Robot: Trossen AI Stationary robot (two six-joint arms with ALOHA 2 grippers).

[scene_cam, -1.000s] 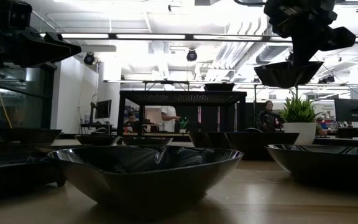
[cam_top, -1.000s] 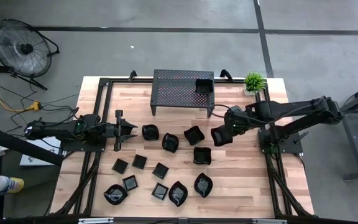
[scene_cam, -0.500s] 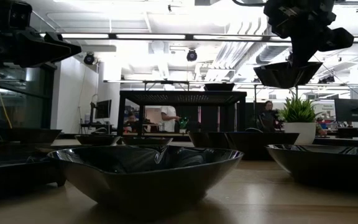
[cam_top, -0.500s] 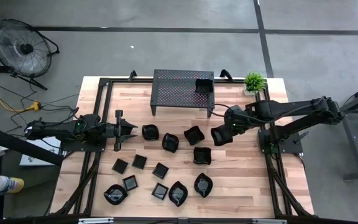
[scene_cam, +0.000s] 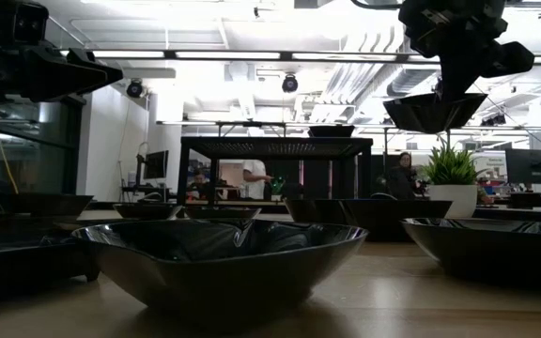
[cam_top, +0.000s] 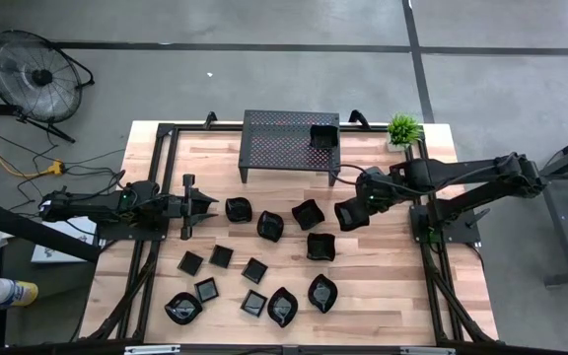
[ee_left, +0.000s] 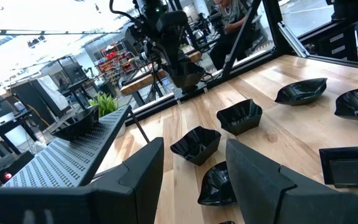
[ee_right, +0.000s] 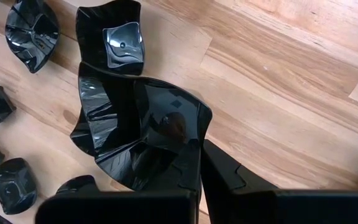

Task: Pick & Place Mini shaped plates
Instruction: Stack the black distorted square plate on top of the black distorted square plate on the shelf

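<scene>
Several glossy black mini plates rest flat on the wooden table, between its middle and its near edge. One more sits on the black perforated rack at its right end. My right gripper is right of centre, shut on a wavy-edged square plate that hangs in the air. My left gripper waits open at the table's left side, level, pointing at the plates; its fingers touch nothing. My right gripper holds the wavy plate by its rim at one corner, pinched with one finger inside the dish and one outside. The fingers come from above, pointing down. The plate is lifted clear of the table and sits roughly level below the gripper.
The rack stands on legs at the table's far middle. A small potted plant is at the far right corner. Two plates lie just left of the held one. Bare wood lies right of the plates.
</scene>
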